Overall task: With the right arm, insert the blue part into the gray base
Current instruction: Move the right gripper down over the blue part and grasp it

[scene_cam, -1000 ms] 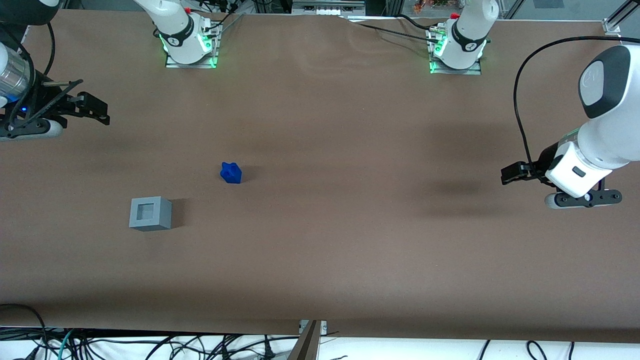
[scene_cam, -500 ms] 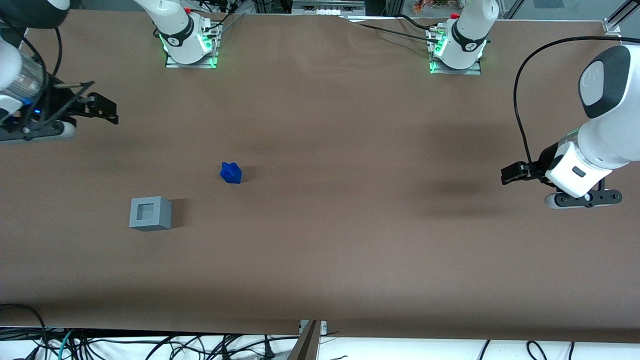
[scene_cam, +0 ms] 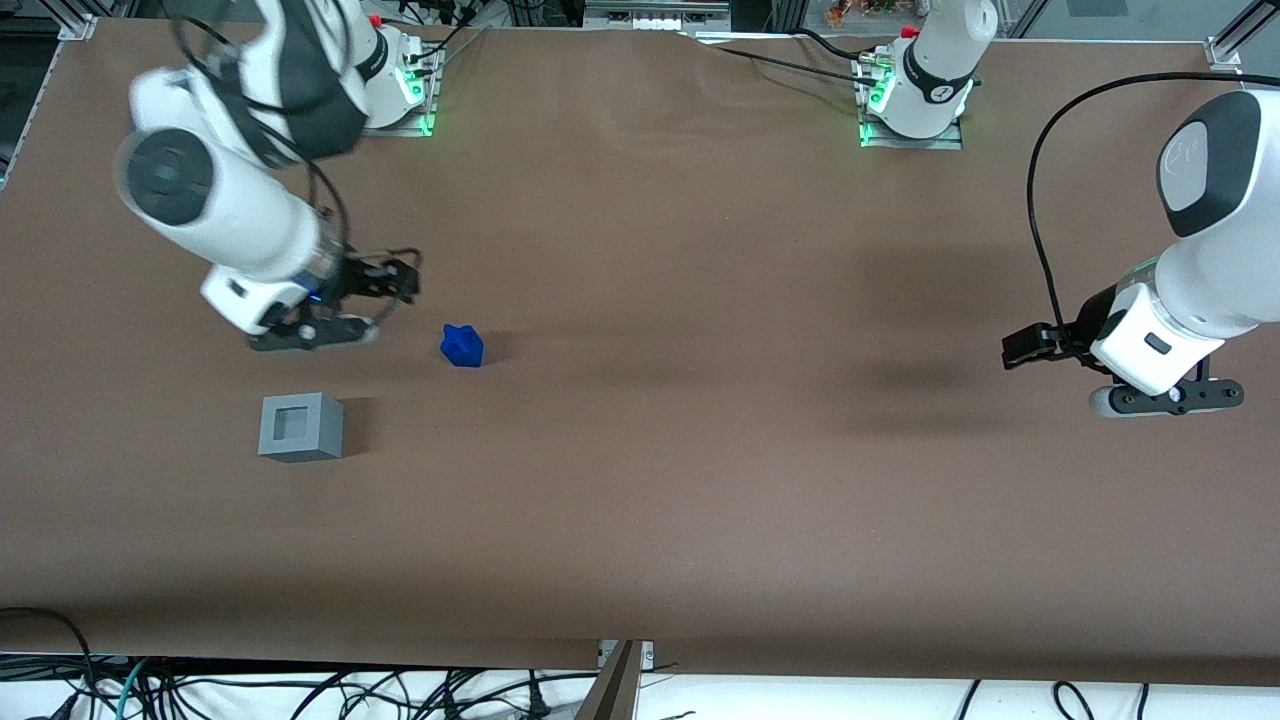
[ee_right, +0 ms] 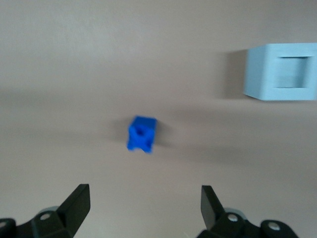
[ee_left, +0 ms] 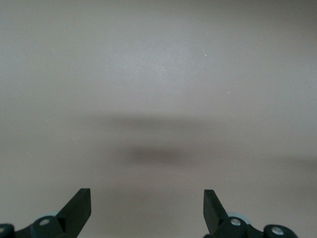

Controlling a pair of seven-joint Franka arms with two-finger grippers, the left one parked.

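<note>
The blue part (scene_cam: 462, 345) sits alone on the brown table (scene_cam: 700, 450), untouched and well apart from the gray base (scene_cam: 300, 426), which stands nearer the front camera with its square recess empty. In the last 0.5 s the right arm (scene_cam: 230, 200) has swung in from the table's edge, so its gripper (scene_cam: 395, 283) now hangs high above the table, still short of the blue part. Its 2 fingers (ee_right: 74, 203) are spread wide and hold nothing, so this looks like the approach to the pick; the grasp and insertion remain to be done.
</note>
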